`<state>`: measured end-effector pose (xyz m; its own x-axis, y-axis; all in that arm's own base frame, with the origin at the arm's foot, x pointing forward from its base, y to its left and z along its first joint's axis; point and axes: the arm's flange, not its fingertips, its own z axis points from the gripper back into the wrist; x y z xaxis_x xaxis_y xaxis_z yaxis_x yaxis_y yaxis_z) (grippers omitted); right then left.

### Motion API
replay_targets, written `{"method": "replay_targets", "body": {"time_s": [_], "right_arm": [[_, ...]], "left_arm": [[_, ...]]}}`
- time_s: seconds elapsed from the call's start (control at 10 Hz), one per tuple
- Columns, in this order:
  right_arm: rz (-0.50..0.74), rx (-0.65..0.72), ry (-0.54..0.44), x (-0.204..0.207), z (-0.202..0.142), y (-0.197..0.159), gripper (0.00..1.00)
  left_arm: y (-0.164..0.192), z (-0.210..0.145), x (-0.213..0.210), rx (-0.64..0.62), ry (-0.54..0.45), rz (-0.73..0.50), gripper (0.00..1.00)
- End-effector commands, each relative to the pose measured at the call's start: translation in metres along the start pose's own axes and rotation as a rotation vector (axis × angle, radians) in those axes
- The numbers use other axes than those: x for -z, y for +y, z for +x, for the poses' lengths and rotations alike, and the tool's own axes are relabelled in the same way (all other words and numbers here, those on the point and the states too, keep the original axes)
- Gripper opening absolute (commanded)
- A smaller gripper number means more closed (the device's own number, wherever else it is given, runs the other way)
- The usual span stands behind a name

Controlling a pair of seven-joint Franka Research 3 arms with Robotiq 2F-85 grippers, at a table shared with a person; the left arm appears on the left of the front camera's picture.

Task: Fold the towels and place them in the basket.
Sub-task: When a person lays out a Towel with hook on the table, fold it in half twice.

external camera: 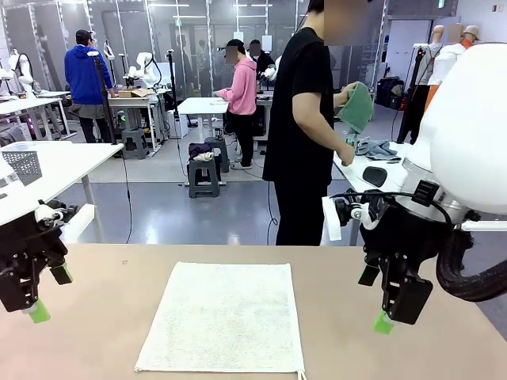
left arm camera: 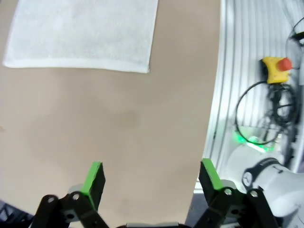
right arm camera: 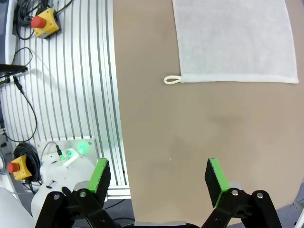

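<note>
One off-white towel (external camera: 226,317), spread flat at mid-worktop (external camera: 103,332), between left gripper (external camera: 49,293) and right gripper (external camera: 376,299); both jaws wide apart, empty, clear of it.

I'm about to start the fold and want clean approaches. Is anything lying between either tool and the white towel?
Nothing visible does. The left tool and the right tool hang open on either side of the towel, and only bare table lies between each and its nearest edge.

You lose the towel (left arm camera: 80,33) past the top edge in both wrist views; a hand (external camera: 343,97) covers part of the green towel (external camera: 360,107).
</note>
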<state>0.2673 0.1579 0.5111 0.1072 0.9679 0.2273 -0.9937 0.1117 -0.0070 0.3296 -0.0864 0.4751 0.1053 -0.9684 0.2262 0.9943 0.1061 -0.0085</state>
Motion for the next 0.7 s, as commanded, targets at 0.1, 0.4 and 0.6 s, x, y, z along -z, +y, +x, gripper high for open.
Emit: {"method": "replay_targets", "body": {"time_s": [0.1,0.4,0.6], "right_arm": [[-0.021,-0.031,0.057,0.020,0.034,-0.001,1.00],[-0.035,-0.011,0.155,0.067,0.060,0.004,1.00],[-0.051,0.025,0.180,0.096,0.069,0.011,1.00]], "left_arm": [[0.003,0.050,0.023,0.088,0.069,0.013,1.00],[0.000,0.084,0.070,0.159,0.136,-0.021,1.00],[-0.012,0.093,0.097,0.179,0.164,-0.015,1.00]]}}
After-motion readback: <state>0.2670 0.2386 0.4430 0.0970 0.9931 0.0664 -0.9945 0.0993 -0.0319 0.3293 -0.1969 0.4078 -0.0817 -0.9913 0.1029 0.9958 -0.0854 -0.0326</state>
